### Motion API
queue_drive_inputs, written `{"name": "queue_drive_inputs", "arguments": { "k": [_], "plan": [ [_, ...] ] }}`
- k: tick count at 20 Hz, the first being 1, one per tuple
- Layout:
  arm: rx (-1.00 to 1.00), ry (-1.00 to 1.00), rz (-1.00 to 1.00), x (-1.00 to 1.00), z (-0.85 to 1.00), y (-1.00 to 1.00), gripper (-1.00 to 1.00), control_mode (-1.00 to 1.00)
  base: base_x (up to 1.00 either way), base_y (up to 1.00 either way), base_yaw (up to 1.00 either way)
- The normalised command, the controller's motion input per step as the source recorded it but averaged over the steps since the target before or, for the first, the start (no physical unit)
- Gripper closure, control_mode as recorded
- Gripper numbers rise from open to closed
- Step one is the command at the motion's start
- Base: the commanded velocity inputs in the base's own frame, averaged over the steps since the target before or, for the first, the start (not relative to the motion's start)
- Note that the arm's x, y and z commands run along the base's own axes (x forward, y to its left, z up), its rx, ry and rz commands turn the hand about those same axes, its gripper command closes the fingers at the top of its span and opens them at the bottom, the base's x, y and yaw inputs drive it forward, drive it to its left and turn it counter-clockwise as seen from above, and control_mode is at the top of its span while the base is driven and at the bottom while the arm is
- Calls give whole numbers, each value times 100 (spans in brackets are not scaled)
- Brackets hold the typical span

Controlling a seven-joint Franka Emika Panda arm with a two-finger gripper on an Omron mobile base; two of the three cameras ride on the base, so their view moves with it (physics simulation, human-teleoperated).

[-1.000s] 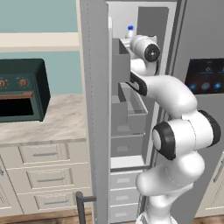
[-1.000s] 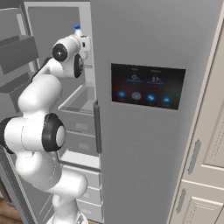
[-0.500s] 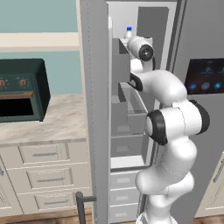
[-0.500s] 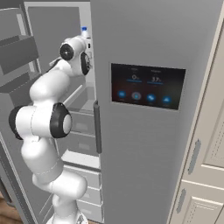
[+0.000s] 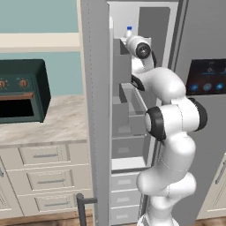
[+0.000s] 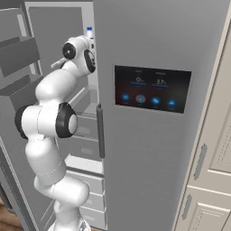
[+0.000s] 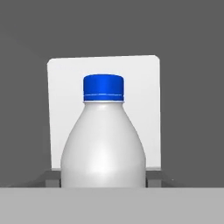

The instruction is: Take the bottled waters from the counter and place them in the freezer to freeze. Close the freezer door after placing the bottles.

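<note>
Reaching high into the open tall grey freezer compartment (image 5: 132, 110), the white arm's tool (image 5: 131, 37) faces a whitish plastic bottle with a blue cap (image 7: 103, 140) standing upright straight ahead, before a pale panel (image 7: 57, 109) on the dark grey back wall (image 7: 192, 87).

Light is even and diffuse throughout, flat as rendered scenes are, with no single source visible. The freezer (image 5: 132, 88) interior is dimmer than the pale countertop (image 5: 53, 119), its shelves shaded soft grey. The white arm (image 5: 170, 119) carries gentle shading on its rounded links and faint highlights. The display panel (image 6: 151, 88) glows faintly blue. In the hand view the whitish bottle (image 7: 103, 148) shows a soft highlight low on its body, against a pale panel. Edges are slightly soft and pixelated; no glare or lens distortion.
</note>
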Motion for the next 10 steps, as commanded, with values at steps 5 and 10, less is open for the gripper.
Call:
{"name": "queue_drive_inputs", "arguments": {
  "k": [5, 10],
  "plan": [
    [0, 0, 0, -25, 0, 0, -100, -100, 0, 0, 0],
    [0, -9, -6, -94, 0, 0, -100, -100, 0, 0, 0]
  ]
}}
